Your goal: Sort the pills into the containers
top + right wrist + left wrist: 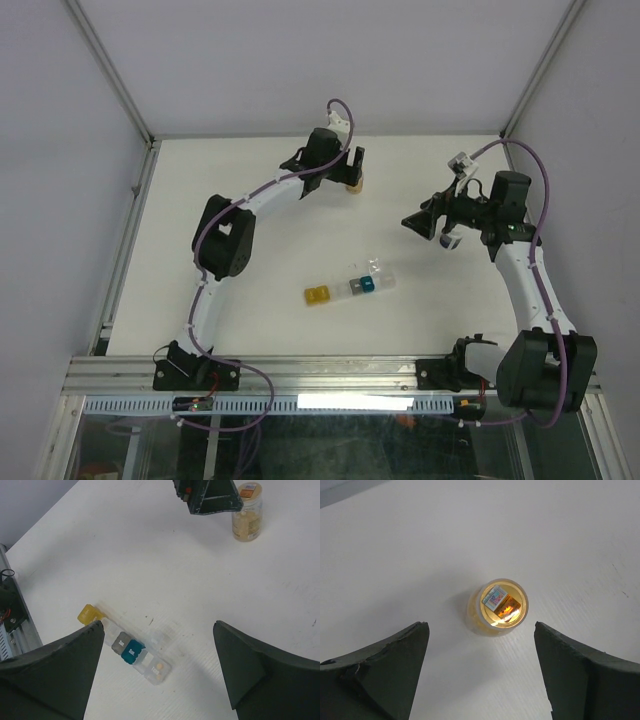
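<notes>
1. Two grippers are in view. The left gripper [480,645] has its jaws released and wide, grasping nothing. The right gripper [159,630] is likewise released and empty.
2. Governing relation: the vial [502,607] stands upright on the table [250,250], beyond the strip [350,287] and well apart from it. Its long axis is vertical and its top faces the left wrist camera. It lies between the left fingers [385,675], a little ahead of their tips and slightly right of centre, touching neither.
3. Judgement: the step in hand looks like the pick-up of the vial. The left jaws should come down and centre on it before clenching, or one finger may tip it.
4. The left arm is the nearer to the vial. The right gripper hangs right of the strip and a little beyond it, nearer to the strip than the left gripper is.
5. The strip lies flat. Its long axis runs from the yellow end [89,614], nearer the arm bases, to the clear end [159,670], slightly farther off.
6. Count:
   - one vial
   - one strip, with two yellow compartments, one grey compartment [120,641] and one blue compartment [132,651]
   - the rest of the strip is clear, their number not certain
7. Two pills [159,668], pale tan, lie in the clear end. More tan pieces sit in the vial, uncounted.
8. One small bottle [451,240] stands just beside the right gripper, right of the strip, partly hidden.
</notes>
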You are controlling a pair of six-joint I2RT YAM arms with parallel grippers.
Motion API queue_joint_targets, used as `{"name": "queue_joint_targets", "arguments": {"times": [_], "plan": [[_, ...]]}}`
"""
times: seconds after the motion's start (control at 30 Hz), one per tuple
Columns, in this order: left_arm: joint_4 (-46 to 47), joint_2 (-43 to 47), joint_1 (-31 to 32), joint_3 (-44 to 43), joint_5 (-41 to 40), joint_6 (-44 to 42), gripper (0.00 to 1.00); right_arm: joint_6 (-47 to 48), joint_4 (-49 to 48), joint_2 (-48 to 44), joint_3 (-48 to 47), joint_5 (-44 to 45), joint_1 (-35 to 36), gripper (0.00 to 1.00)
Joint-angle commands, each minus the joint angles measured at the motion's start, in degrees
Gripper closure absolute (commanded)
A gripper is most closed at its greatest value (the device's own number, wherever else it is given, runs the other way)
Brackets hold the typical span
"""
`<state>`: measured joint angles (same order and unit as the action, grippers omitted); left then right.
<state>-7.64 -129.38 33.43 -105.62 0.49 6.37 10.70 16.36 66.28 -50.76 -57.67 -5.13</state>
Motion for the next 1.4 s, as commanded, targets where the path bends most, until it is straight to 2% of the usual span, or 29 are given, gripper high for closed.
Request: {"name": "queue_joint_targets", "arguments": {"times": [0.0, 0.17, 0.3, 0.5, 0.6, 0.77, 0.87, 0.93, 1.0, 1.2, 1.37], "plan": [[-3.7, -3.7, 0.4, -9.5, 1.0, -1.4, 0.12, -0.9, -2.8, -0.8, -0.5, 0.4, -0.3, 0.06], [-4.8, -7.7, 0.9, -14.1, 1.0, -0.8, 0.15, -1.1, -3.0, -0.6, -0.4, 0.3, -0.3, 0.07], [-5.0, -9.4, 1.1, -15.2, 1.5, -0.2, 0.25, -1.1, -3.0, -0.5, -0.4, 0.4, -0.3, 0.07], [-5.1, -11.2, 1.5, -17.0, 2.4, 0.2, 0.31, -1.1, -3.2, -0.2, -0.3, 0.2, -0.3, 0.07], [-5.4, -12.4, 1.5, -18.4, 3.1, 0.7, 0.38, -1.0, -3.2, -0.2, -0.2, 0.3, -0.3, 0.07], [-5.4, -11.7, 1.5, -18.6, 4.0, 1.1, 0.74, -0.4, -3.1, -0.1, 0.0, 0.2, -0.3, 0.07], [-5.1, -7.8, 1.4, -16.9, 5.0, 1.6, 0.88, 1.2, -2.4, -0.4, 0.0, 0.1, -0.3, 0.08], [-3.5, -3.2, 1.5, -13.0, 6.3, 2.1, 0.96, 3.5, -2.1, -0.9, 0.3, -0.6, -0.3, 0.08], [0.2, 4.6, 1.5, -6.6, 8.3, 3.5, 1.00, 6.7, -2.0, -1.9, 1.1, -3.6, -0.3, 0.08], [15.3, 27.7, 3.2, 21.4, 14.2, 9.5, 1.00, 15.1, -0.4, -6.9, 3.0, -11.5, -0.3, 0.05], [32.7, 44.8, 6.8, 43.6, 18.2, 18.9, 1.00, 22.6, 0.6, -13.4, 6.1, -21.4, -0.2, 0.00]]}}
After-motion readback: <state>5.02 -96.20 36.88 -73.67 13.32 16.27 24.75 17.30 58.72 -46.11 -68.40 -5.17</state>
